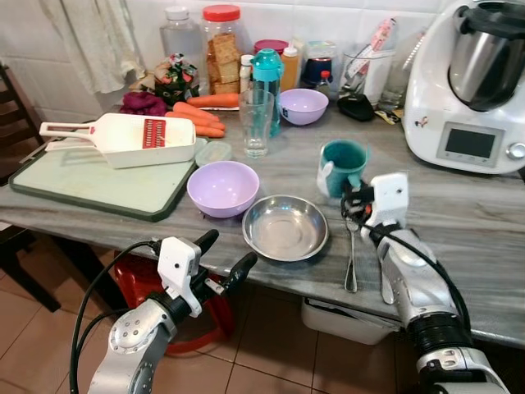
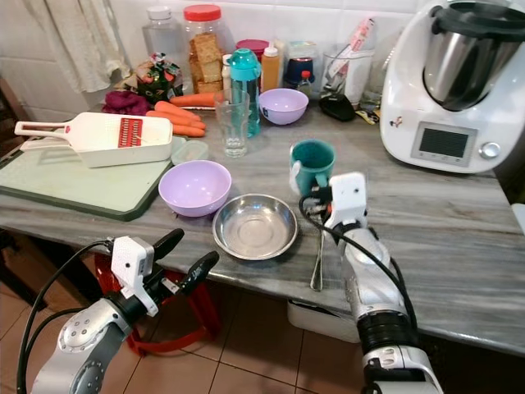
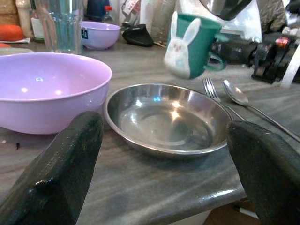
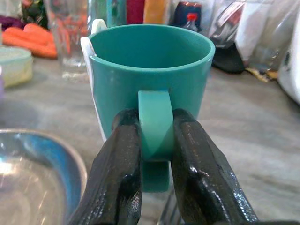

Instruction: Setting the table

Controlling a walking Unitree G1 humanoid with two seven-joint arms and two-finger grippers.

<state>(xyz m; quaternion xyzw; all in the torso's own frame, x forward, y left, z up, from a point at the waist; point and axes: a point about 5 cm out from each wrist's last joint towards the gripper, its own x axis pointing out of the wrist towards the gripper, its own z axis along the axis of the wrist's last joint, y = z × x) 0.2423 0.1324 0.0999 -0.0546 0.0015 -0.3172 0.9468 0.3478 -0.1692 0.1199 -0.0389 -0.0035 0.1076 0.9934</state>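
While the right gripper clamps its two black fingers on either side of the handle of the teal mug, the mug sits upright just beyond the fingertips, its open mouth up and a white rabbit figure on its left side, about a quarter turn from the handle. In the left wrist view the mug's base looks slightly clear of the grey counter, though whether it is lifted or resting cannot be told for sure. Directly below these fingers lie a spoon and a fork, side by side on the counter, running back toward the robot along the right arm. The left gripper hangs at the counter's near edge with its fingers spread wide apart and nothing held between them. Straight ahead of them, framed between the two fingertips, sits the steel plate, empty and shiny; just beside it, toward the outer left finger, stands a lilac bowl, the two rims close together. Farther beyond the left fingers are a clear glass, a second small lilac bowl and a teal bottle. Well off to the outer side of the left fingers a white slicer rests on a pale green cutting board, with carrots behind it. A white kitchen machine stands beyond and outward of the right fingers.
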